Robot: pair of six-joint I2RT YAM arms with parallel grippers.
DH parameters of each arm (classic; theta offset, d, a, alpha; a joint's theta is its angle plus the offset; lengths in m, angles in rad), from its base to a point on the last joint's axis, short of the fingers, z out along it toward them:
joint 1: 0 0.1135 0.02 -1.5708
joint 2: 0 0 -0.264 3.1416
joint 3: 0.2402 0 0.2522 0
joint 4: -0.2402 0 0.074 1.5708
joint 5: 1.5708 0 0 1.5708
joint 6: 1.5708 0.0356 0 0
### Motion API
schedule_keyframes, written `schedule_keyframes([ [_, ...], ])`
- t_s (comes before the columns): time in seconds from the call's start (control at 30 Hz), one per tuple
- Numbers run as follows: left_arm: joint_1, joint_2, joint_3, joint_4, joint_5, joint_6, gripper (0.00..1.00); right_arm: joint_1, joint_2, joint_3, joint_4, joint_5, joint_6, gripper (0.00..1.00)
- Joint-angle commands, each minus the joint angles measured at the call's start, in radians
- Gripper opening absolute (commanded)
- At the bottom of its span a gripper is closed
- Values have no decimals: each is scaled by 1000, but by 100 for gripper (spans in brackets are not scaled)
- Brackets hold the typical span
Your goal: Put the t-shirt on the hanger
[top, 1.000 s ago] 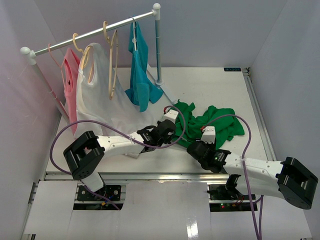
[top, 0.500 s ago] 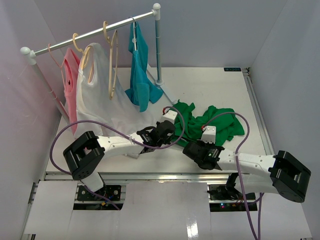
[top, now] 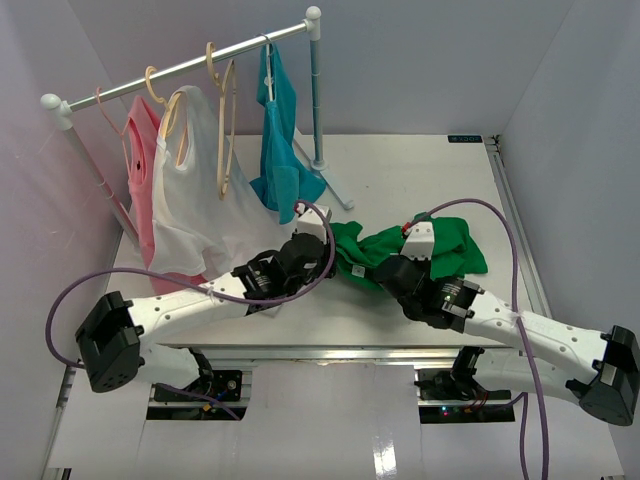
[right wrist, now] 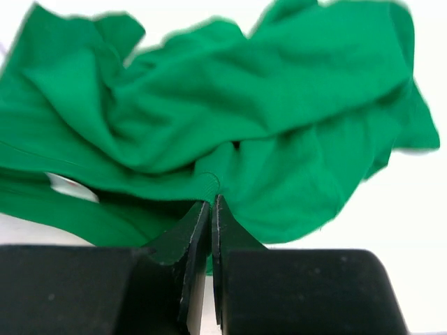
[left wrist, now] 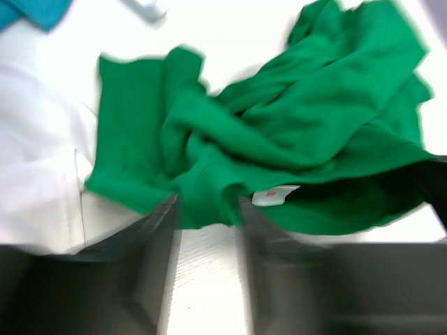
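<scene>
On the white counter (top: pixel 420 170) the t-shirt (top: pixel 358 250) lies crumpled, your right hand (right wrist: pixel 210 199) clenched on a fold and your left hand (left wrist: pixel 206 206) released at its edge, while the hanger (top: pixel 222 165) hangs bare on the rail (top: pixel 120 86), so you have the whole threading left.

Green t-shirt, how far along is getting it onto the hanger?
Done: nothing beyond a first grasp. In hand: the right gripper is shut on a fold of the t-shirt, which lies crumpled on the table; the left gripper is open at its near edge. Left: spread the shirt, fetch the hanger, which hangs bare on the rail, and probably work it in through the neck.
</scene>
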Motion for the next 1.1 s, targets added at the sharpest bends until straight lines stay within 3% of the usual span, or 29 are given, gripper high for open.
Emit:
schedule_keyframes([
  [0.0,5,-112,6,-16,23,-27,60,-22,-61,35,193,-78,-301,8],
  [0.23,5,-178,172,-243,-71,-29,70,-36,-120,7,268,-158,-362,8],
  [0.53,28,-133,649,-668,-418,-20,76,-38,-202,-58,331,-269,-379,8],
  [0.63,86,-105,720,-663,-422,51,76,-39,-212,-69,343,-291,-385,8],
  [0.73,242,-44,803,-706,-291,73,77,-39,-225,-77,345,-308,-388,8],
  [0.93,317,-12,844,-629,-324,170,76,-39,-257,-91,355,-338,-397,8],
  [1.07,366,-6,836,-587,-273,223,76,-39,-258,-95,360,-355,-402,8],
])
